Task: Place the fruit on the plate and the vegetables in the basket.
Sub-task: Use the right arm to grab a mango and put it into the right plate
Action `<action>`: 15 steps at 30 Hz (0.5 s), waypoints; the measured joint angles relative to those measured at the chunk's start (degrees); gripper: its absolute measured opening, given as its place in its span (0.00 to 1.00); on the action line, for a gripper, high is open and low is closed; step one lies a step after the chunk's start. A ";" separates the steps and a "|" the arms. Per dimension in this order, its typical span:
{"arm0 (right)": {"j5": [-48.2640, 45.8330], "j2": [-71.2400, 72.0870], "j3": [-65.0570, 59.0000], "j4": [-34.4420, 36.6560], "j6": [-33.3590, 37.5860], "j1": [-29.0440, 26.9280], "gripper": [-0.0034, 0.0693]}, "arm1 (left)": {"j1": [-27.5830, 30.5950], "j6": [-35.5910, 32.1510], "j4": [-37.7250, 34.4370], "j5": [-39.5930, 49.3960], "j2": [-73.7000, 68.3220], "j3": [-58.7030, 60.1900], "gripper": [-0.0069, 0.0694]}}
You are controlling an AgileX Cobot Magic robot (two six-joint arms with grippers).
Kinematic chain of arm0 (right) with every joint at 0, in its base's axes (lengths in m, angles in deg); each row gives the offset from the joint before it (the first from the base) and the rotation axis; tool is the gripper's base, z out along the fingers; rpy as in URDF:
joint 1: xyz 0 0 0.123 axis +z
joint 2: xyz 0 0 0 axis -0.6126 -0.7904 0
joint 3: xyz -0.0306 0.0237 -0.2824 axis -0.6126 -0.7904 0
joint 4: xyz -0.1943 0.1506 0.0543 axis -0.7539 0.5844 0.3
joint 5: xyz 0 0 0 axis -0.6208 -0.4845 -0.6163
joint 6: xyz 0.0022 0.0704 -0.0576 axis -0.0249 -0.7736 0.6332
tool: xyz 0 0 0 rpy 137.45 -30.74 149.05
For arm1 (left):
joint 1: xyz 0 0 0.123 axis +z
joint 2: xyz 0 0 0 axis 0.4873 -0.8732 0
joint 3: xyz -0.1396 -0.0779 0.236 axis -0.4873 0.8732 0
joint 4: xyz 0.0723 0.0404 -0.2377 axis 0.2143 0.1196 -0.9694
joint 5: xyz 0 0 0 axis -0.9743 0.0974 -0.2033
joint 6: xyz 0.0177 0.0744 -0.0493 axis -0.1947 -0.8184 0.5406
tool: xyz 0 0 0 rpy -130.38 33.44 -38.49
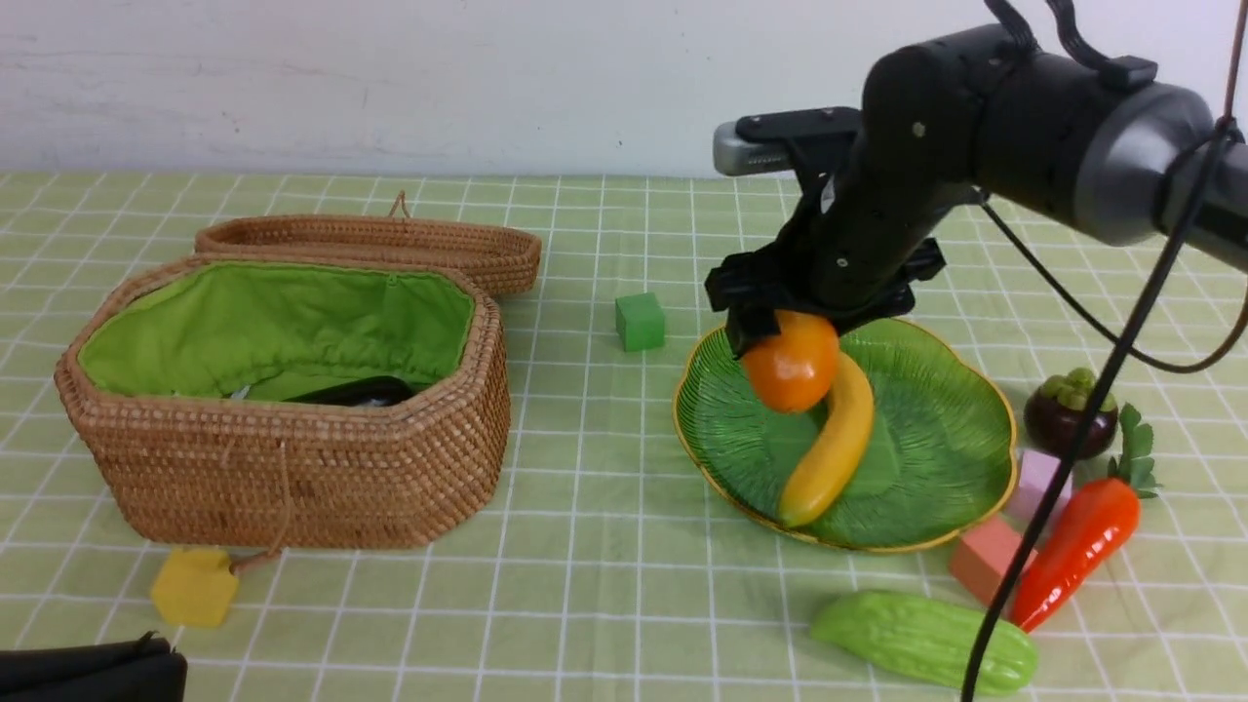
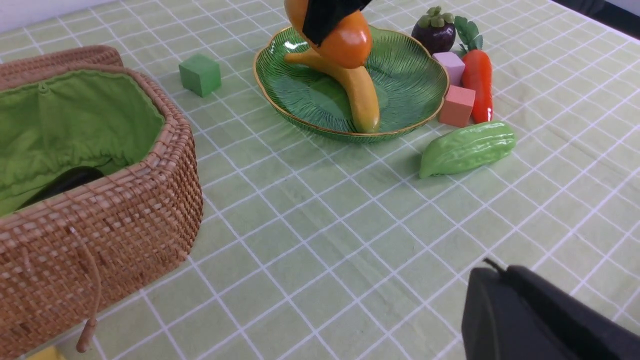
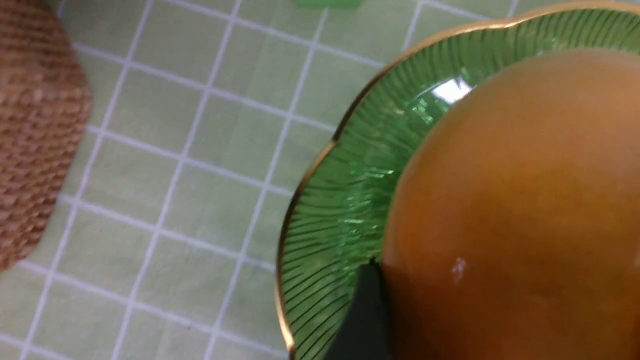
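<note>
Orange mango (image 1: 792,363) sits btwn the jaws of the right gripper (image 1: 783,330), which are spread wide and clamped on it. The fruit hangs over the back-left part of the green plate (image 1: 936,429); we can't tell if it touches the dish. Banana (image 1: 834,444) lies on the plate, just beside the mango. Mangosteen (image 1: 1068,414) is on the cloth right of the plate. Carrot (image 1: 1077,546) and gourd (image 1: 921,642) lie near its front-right rim. Eggplant (image 1: 356,393) is inside the basket (image 1: 292,468), at left. Left gripper (image 1: 93,671), low at our near-left corner, is closed.
</note>
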 joint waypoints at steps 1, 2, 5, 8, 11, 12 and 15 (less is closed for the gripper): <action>0.00 -0.13 0.00 0.00 0.00 -0.06 0.87 | 0.00 0.00 0.00 0.00 0.00 0.00 0.07; 1.16 -1.16 0.00 -0.06 0.00 -0.29 0.87 | 0.00 0.00 0.00 -0.08 0.00 0.00 0.07; 3.27 -3.03 0.00 -0.50 0.00 -0.41 0.87 | 0.00 0.00 -0.02 -0.26 0.00 0.00 0.07; 3.86 -3.74 0.00 -1.37 0.00 -0.41 0.91 | 0.00 0.00 -0.02 -0.26 0.00 0.00 0.07; 3.91 -3.62 0.00 -1.79 0.00 -0.41 0.98 | 0.00 0.00 -0.02 -0.26 0.00 0.00 0.07; 3.41 -3.38 0.00 -1.94 0.00 -0.41 0.98 | 0.00 0.00 -0.02 -0.26 0.00 0.00 0.07; 2.09 -2.77 0.11 -2.29 0.00 -0.41 0.98 | 0.00 0.00 -0.02 -0.32 0.00 0.00 0.07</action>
